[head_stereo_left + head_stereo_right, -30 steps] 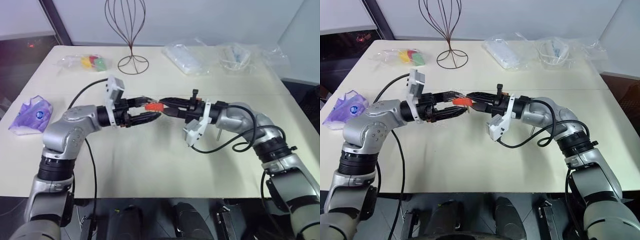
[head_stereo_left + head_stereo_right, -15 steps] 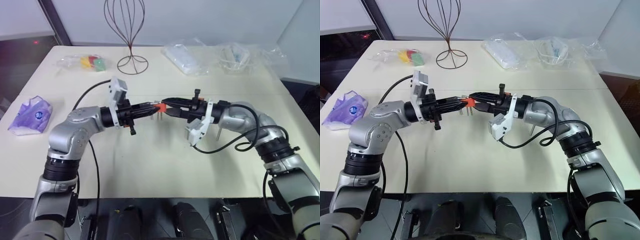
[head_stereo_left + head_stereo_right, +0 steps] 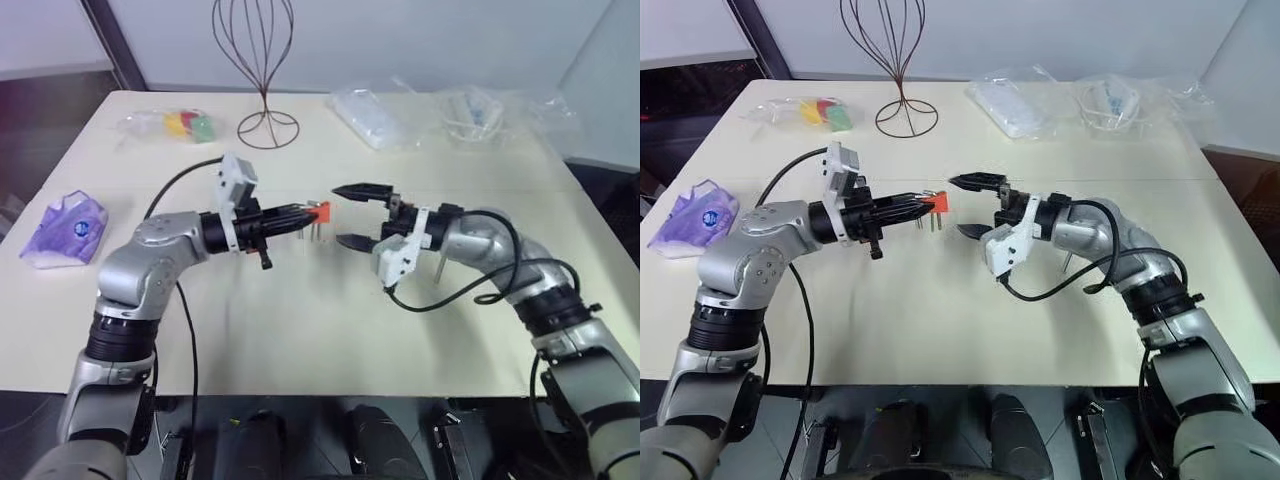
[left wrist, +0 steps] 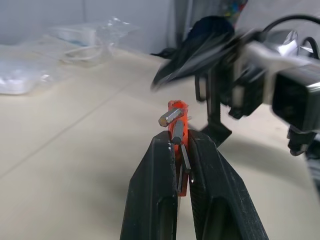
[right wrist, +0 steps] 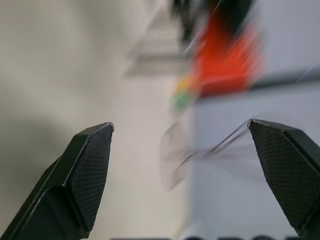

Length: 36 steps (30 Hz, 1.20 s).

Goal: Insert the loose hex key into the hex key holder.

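Note:
My left gripper [image 3: 306,213] is shut on the hex key holder [image 3: 319,211], a small red-orange block held level above the table's middle. Short grey keys hang from the holder [image 4: 178,108] between the black fingers [image 4: 159,190]. My right gripper [image 3: 346,215] stands open just right of the holder, not touching it, one finger high and one low. Between its fingertips [image 5: 87,160] there is nothing, and the holder [image 5: 225,55] is a red blur beyond them. The loose hex key lies on the table below my right wrist.
A wire stand [image 3: 266,70] rises at the back of the cream table [image 3: 300,330]. A clear bag of red, yellow and green items [image 3: 180,125] lies back left, a purple packet [image 3: 62,228] at the left edge, and clear plastic bags [image 3: 420,112] back right.
My left gripper closed on the holder. My right gripper opened wide, let go of the holder and drew back to the right and down, rolling its wrist.

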Motion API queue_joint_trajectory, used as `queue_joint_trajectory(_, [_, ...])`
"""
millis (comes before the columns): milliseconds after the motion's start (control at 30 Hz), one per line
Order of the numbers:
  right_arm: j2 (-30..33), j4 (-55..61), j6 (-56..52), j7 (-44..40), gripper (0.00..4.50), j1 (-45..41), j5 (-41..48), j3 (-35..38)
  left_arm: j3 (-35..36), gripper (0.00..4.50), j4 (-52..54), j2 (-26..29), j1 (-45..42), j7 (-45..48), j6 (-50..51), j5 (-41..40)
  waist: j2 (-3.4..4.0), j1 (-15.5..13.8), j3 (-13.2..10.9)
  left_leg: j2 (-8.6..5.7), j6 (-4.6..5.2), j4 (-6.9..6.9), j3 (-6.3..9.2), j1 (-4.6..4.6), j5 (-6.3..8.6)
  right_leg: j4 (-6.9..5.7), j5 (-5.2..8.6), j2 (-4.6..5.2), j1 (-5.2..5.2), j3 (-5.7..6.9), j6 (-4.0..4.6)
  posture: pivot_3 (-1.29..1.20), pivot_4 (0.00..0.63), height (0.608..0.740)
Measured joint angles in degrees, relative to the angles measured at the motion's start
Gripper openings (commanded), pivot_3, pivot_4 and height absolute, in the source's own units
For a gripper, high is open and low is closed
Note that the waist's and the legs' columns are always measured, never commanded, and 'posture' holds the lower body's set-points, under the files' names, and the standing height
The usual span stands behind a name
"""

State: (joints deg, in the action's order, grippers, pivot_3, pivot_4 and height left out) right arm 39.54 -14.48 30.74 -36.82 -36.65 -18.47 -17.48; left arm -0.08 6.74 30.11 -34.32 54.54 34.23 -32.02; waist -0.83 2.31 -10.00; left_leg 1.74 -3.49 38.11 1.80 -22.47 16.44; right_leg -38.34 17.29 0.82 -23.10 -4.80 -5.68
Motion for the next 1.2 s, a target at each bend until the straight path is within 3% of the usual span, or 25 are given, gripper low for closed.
queue_joint_trajectory(100, [-0.44,5.05,-20.32,-4.14,4.45,5.59,7.3,4.76,0.18,0.0,0.65,-0.15,0.72,-1.3,-0.19,0.19,0.0,-0.05,0.0,0.02,0.0,0.01,0.02,0.0,0.0,-0.03,0.0,0.0,-0.01,0.0,0.0,0.0,0.15,0.74])
queue_joint_trajectory(300, [-5.75,33.51,-84.49,-2.16,4.45,12.16,25.68,19.86,0.68,0.0,2.83,-0.38,2.89,-3.38,-0.2,0.18,0.03,0.04,0.02,0.04,0.01,-0.01,0.22,0.04,0.0,-0.25,0.01,-0.05,-0.07,0.0,0.01,0.0,0.15,0.74])
queue_joint_trajectory(367, [-8.16,38.82,-99.78,-0.27,4.45,11.5,28.6,22.72,0.76,0.0,3.08,-0.39,3.12,-3.55,-0.21,0.18,0.04,0.05,0.02,0.02,0.01,0.0,0.17,0.05,0.0,-0.25,0.01,-0.09,-0.06,0.0,0.02,0.0,0.15,0.74])
queue_joint_trajectory(500, [-14.92,39.81,-119.49,6.53,4.45,5.41,29.12,28.11,0.85,0.0,3.13,-0.56,3.24,-3.69,-0.27,0.17,0.05,0.12,0.02,-0.03,0.01,0.0,0.07,0.04,0.0,-0.24,0.01,-0.12,-0.08,-0.01,0.02,0.0,0.15,0.74])
queue_joint_trajectory(900, [-17.5,27.44,-122.85,27.25,4.45,-0.78,32.59,32.43,0.84,0.0,3.13,-0.89,3.31,-3.83,-0.29,0.18,0.04,0.24,0.02,-0.03,0.01,-0.09,0.06,-0.07,0.0,0.0,0.01,-0.1,-0.09,0.0,0.01,0.0,0.15,0.74])
queue_joint_trajectory(1200, [-18.06,22.86,-122.85,39.98,4.45,-3.23,45.91,34.35,0.86,0.0,3.58,-0.72,4.44,-4.25,-0.28,0.19,0.05,0.23,0.02,-0.02,0.02,-0.11,0.06,-0.08,0.01,0.01,0.01,-0.11,-0.1,-0.01,0.01,0.0,0.15,0.74])
